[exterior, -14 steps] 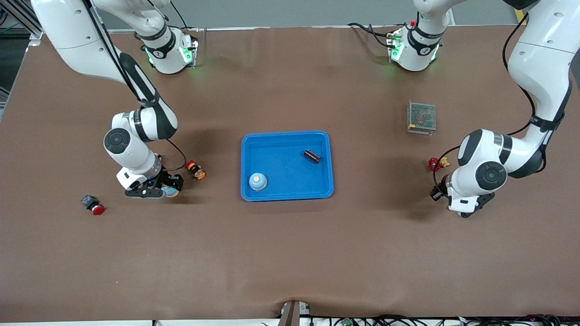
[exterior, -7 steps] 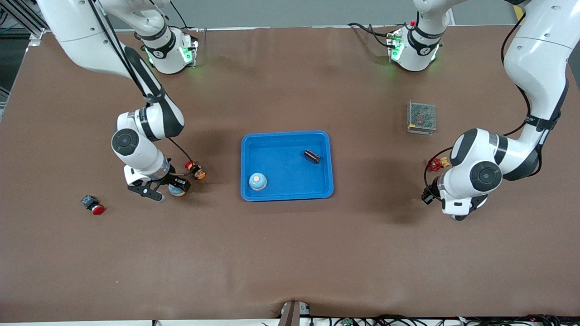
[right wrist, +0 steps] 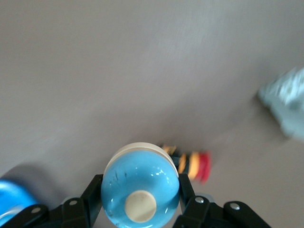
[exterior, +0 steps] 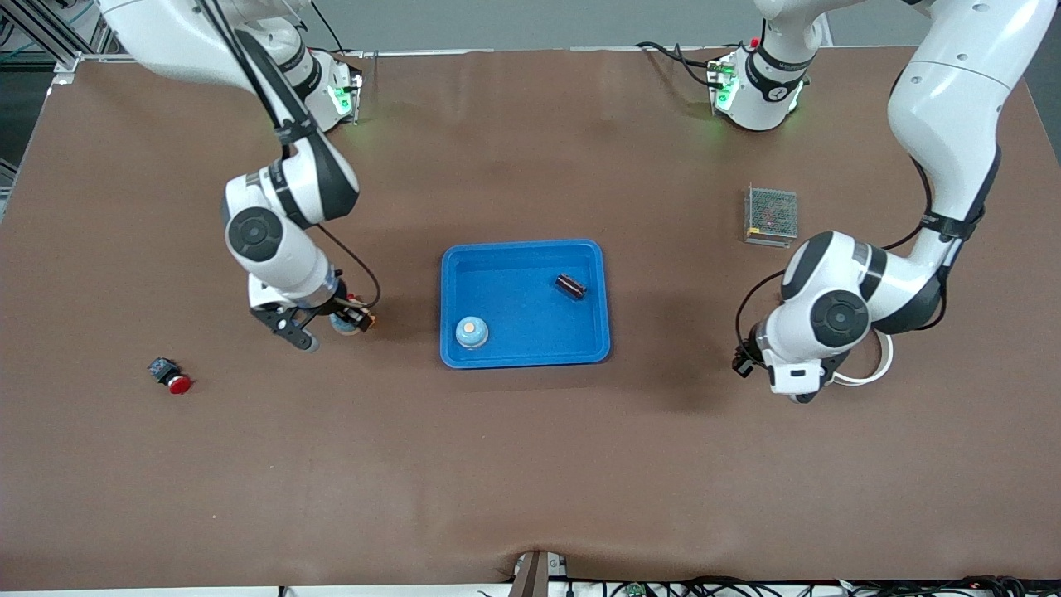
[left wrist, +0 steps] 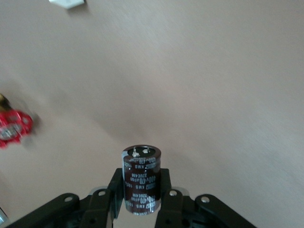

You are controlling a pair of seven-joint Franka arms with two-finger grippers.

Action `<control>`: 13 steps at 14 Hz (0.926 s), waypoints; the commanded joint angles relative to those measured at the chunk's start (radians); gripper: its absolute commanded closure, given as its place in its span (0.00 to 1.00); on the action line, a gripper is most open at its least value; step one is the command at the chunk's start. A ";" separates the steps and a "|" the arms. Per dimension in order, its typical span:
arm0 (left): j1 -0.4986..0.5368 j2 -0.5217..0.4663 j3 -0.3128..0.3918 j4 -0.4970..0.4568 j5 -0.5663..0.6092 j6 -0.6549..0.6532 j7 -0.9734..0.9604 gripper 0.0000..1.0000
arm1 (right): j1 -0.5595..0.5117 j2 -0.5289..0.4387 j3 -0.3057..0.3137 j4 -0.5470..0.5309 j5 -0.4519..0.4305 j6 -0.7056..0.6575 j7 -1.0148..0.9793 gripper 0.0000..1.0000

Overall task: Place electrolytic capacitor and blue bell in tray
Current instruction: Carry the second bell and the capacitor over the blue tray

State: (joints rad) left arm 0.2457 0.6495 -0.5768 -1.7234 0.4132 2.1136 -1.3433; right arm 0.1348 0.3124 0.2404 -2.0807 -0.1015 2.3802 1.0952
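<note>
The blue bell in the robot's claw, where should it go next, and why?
Probably sideways toward the tray. The right gripper is shut on the bell, lifted over bare table toward the right arm's end, not yet over the tray. The left gripper likewise holds a capacitor up, off the tray, so each should carry its piece across before lowering.

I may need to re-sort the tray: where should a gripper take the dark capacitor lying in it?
Grip the capacitor across the middle of its cylindrical body, coming down from above. It lies on its side on the tray floor, so both curved flanks look free; the jaws should probably straddle its long axis.
</note>
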 commanded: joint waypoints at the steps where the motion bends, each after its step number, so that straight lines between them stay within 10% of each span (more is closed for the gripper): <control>1: -0.048 -0.021 -0.004 0.010 -0.016 -0.026 -0.077 1.00 | 0.000 -0.024 0.082 -0.013 -0.004 -0.001 0.194 1.00; 13: -0.281 -0.018 -0.017 0.041 -0.010 -0.007 -0.355 1.00 | 0.198 -0.007 0.103 -0.018 -0.021 0.046 0.681 1.00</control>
State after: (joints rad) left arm 0.0060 0.6490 -0.5994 -1.6891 0.4128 2.1110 -1.6648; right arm 0.3160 0.3083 0.3459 -2.0892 -0.1030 2.3988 1.7143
